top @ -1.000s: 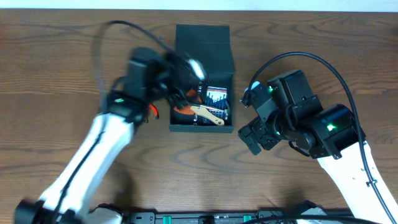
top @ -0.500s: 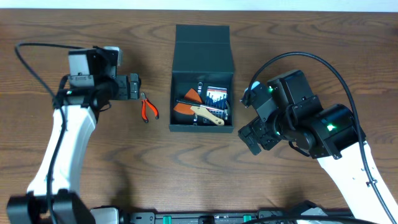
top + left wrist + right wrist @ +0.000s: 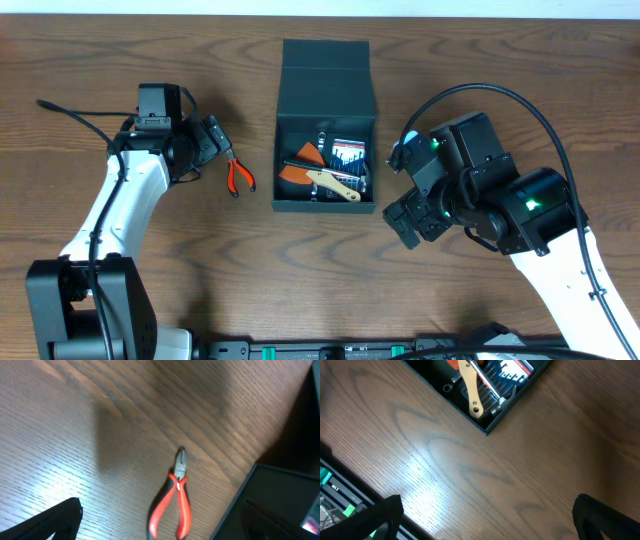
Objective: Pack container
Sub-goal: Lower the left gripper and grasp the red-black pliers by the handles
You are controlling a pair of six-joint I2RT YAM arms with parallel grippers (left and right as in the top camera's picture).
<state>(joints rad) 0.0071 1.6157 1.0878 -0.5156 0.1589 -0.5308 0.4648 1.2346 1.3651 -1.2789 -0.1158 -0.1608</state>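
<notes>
Overhead, finds the container (image 3: 328, 80) at the middle of the counter (image 3: 500, 60), toward the far edge, with its flap lid thrown back and lying flat behind the open compartment. Shows inside it an orange piece (image 3: 296, 172), a tan-handled tool (image 3: 335, 184) lying slantwise, and a packet (image 3: 348, 155) with blue and red print against the right wall. Places red-handled pliers (image 3: 238, 172) on the bare wood just left of the container, apart from its wall, nose pointing toward the far edge. Has the left gripper (image 3: 213, 140) close by the pliers' nose, jaws spread wide, grasping nothing. From the left wrist, catches the pliers lying flat and untouched, with the container's dark wall at the right edge. Has the right gripper (image 3: 405, 218) just right of the container's near corner, likewise released and empty. From the right wrist, sees its fingertips (image 3: 365, 522) low in the two corners, far apart, with bare wood between them and the container's corner above, tan handle and packet showing.
</notes>
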